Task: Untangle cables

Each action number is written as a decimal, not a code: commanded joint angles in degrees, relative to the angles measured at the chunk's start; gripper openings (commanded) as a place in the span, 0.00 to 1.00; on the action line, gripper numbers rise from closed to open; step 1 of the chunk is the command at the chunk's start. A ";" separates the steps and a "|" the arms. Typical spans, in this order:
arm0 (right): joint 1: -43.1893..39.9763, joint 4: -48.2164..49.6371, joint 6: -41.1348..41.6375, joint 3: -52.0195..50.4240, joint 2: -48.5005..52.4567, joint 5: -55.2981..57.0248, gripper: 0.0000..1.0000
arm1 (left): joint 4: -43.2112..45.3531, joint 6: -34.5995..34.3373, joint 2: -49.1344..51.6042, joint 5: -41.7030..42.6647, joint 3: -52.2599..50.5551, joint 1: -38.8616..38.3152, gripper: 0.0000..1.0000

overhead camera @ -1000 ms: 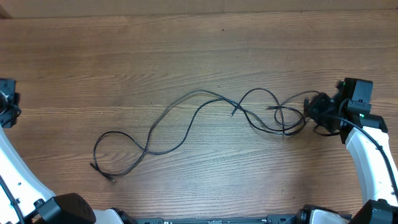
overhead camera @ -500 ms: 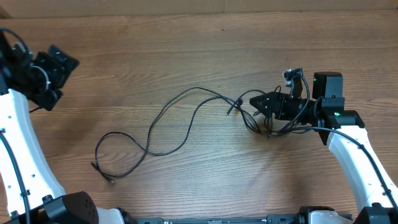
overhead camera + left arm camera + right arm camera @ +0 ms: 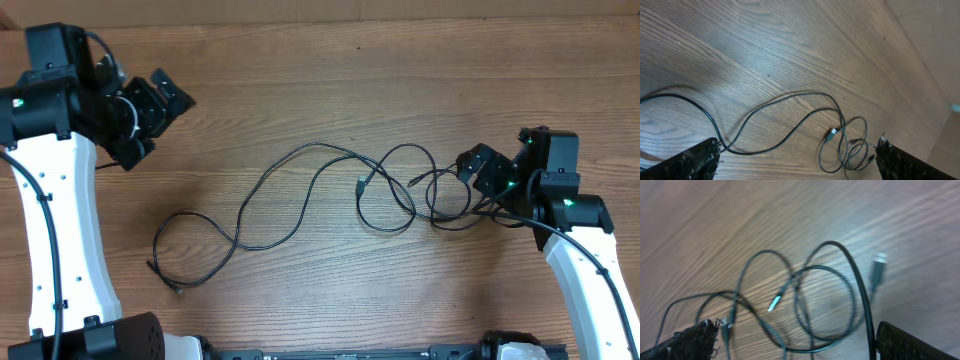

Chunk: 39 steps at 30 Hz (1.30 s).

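Note:
The cables lie as thin black cords on the wooden table. One long cord point(image 3: 318, 147) runs from a plug end point(image 3: 178, 288) at the lower left to a knot of overlapping loops point(image 3: 392, 224) right of centre. A silver-tipped plug point(image 3: 361, 184) lies at the knot, and the left wrist view also shows this plug point(image 3: 832, 132). My right gripper point(image 3: 472, 176) stands open at the knot's right edge, with the loops point(image 3: 827, 305) lying on the table between its fingers, and one cord running along the right finger point(image 3: 910, 342). My left gripper point(image 3: 160, 122) hangs open at the far left, well away from the cords.
The table's back edge point(image 3: 320, 18) runs along the top of the overhead view. The white left arm point(image 3: 55, 230) stands along the left side. The white right arm point(image 3: 590, 270) stands at the lower right. Both arm bases sit at the front edge.
Both grippers have opened. The left arm swung in from the left edge towards the table's upper left. The right gripper pushed into the knot, then drew back right; the loops shifted left.

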 commanded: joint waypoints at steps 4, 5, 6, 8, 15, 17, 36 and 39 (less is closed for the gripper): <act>-0.11 -1.99 2.75 1.33 -0.94 2.60 0.96 | 0.11 1.29 0.02 -3.65 0.61 -4.85 1.00; -0.11 -2.45 2.75 1.33 -0.94 0.44 0.79 | 0.09 1.29 0.02 -3.69 0.59 -5.29 0.99; -0.11 -2.84 2.71 1.31 -0.94 -1.62 0.68 | 0.11 1.29 0.02 -3.96 0.59 -5.55 1.00; -0.11 -3.17 2.51 1.31 -0.94 -2.71 0.68 | 0.11 1.27 0.02 -4.96 0.59 -5.92 0.99; -0.11 -7.17 6.67 1.22 -0.79 -1.14 1.00 | 0.09 1.29 0.07 -5.14 0.59 -5.99 1.00; -0.11 -8.63 9.86 1.22 -0.48 -0.74 1.00 | 0.09 1.29 0.07 -5.16 0.59 -5.99 1.00; 8.22 0.61 -10.45 0.55 8.50 -2.75 0.92 | 0.50 1.29 0.07 -6.38 0.59 -5.99 1.00; 9.29 5.90 -10.38 0.55 14.16 4.90 0.80 | 0.50 1.29 0.07 -6.38 0.59 -5.99 1.00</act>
